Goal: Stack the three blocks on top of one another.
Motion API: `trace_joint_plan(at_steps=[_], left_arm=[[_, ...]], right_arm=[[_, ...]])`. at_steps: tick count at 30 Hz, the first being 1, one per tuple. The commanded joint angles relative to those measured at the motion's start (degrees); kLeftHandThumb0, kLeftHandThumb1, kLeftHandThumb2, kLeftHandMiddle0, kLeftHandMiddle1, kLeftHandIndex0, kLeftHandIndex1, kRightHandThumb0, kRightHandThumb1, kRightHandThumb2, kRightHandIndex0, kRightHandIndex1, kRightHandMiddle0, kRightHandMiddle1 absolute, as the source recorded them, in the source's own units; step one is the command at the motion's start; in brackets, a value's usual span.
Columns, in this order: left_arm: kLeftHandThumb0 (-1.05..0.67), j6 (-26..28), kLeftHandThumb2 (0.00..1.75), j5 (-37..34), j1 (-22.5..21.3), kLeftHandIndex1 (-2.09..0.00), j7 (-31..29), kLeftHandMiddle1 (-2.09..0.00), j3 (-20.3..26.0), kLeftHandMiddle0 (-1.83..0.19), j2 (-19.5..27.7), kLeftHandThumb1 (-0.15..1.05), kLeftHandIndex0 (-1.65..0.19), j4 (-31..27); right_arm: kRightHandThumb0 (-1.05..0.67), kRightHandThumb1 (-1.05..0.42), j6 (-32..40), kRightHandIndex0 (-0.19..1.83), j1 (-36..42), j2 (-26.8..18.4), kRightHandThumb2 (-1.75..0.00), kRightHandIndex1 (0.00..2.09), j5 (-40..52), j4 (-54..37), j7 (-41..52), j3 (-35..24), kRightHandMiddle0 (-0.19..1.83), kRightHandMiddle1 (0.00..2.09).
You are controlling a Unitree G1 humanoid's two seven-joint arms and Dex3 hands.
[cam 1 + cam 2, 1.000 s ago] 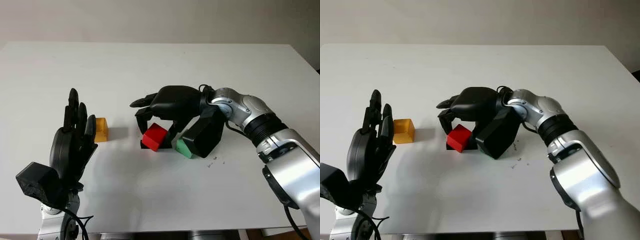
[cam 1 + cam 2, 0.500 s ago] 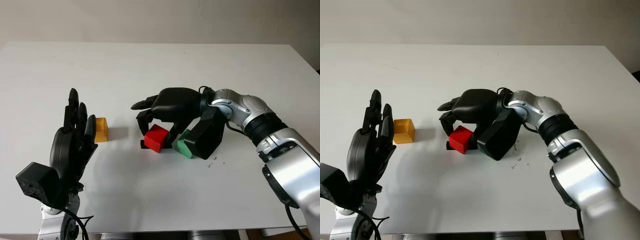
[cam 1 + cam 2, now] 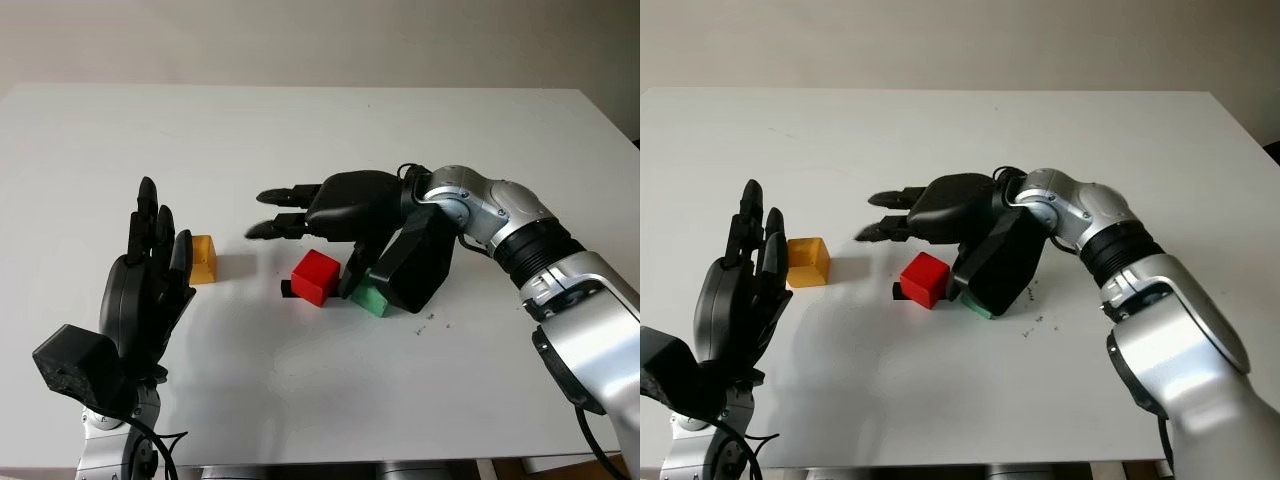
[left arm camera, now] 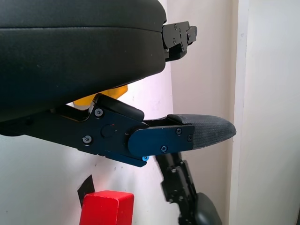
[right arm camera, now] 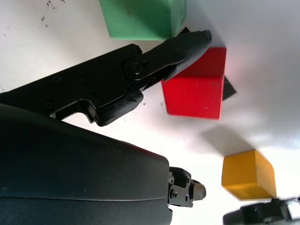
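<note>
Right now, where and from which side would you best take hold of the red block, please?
Probably from above, across two opposite upright faces of the red block. It sits flat on the table, top face bare, and the open right hand hovers just over it. The green block crowds one side.

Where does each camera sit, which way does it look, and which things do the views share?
Head stereo pair: looks forward and down at the white table; left hand raised at bottom left, open right hand above the red block, green block beside it.
Left wrist view: past its hand's shell toward the red block and right hand.
Right wrist view: down past its hand onto the red, green and yellow block.
Shared: red block in all views; yellow block in all views too.
</note>
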Motion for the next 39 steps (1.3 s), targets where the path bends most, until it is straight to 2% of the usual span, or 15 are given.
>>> trace_joint_plan(at_steps=[1,6,9,14,19,22,26,31,39], left_arm=[[-0.74,-0.43,0.48,0.00,-0.01,-0.05,-0.06,-0.05,0.14,0.14,0.02,1.05,0.13,-0.17],[-0.74,-0.41,0.48,0.32,-0.10,-0.06,0.07,-0.06,0.17,0.13,0.20,1.05,0.12,-0.29],[-0.74,0.57,0.48,0.16,0.05,-0.05,0.10,-0.05,0.22,0.14,0.35,1.05,0.13,-0.93],[-0.74,-0.02,0.48,-0.10,0.07,-0.05,-0.45,-0.05,0.33,0.14,0.44,1.05,0.13,-0.54],[-0.74,-0.34,0.48,-0.22,0.01,-0.05,-0.98,-0.06,0.63,0.14,0.52,1.05,0.13,-0.25],[-0.73,-0.60,0.48,-0.12,-0.31,-0.05,-1.39,-0.06,0.69,0.14,0.79,1.05,0.13,0.24],[-0.73,-0.86,0.48,-0.41,-1.05,-0.05,-2.07,-0.05,0.75,0.14,0.91,1.05,0.13,1.18],[-0.72,-0.76,0.49,-0.26,-1.68,-0.05,-2.20,-0.05,0.76,0.15,0.90,1.05,0.14,1.40],[-0.72,-0.04,0.49,0.11,-1.70,-0.05,-2.08,-0.05,0.77,0.14,1.39,1.05,0.14,1.16]], right_arm=[[-0.82,-0.92,0.96,-0.19,-0.83,-1.37,-0.05,0.00,1.95,-2.19,0.92,-2.01,-0.19,0.00],[-0.90,-0.91,4.52,-0.19,0.42,-3.36,-0.05,0.00,7.17,-6.94,3.09,-6.55,-0.19,0.00],[-0.92,-1.02,10.66,-0.19,4.96,-3.81,-0.11,0.00,15.15,-11.49,4.24,-12.38,-0.19,0.00],[-0.88,-1.05,21.31,-0.19,16.42,-2.31,-0.48,0.00,27.77,-17.72,2.61,-21.73,-0.19,0.00],[-0.83,-1.05,29.44,-0.19,27.63,0.98,-0.67,0.00,35.58,-24.57,-0.24,-27.40,-0.19,0.00],[-0.80,-1.05,38.75,-0.19,35.78,5.53,-0.69,0.00,41.77,-32.11,-3.13,-30.79,-0.19,0.00],[-0.78,-1.05,46.39,-0.19,43.23,10.25,-0.72,0.00,45.62,-39.36,-7.46,-33.01,-0.19,0.00],[-0.75,-1.05,50.50,-0.19,48.30,14.13,-0.76,0.00,49.57,-43.64,-9.56,-35.20,-0.19,0.00],[-0.76,-1.05,51.96,-0.19,51.27,16.33,-0.79,0.00,51.37,-45.87,-10.71,-36.59,-0.19,0.00]])
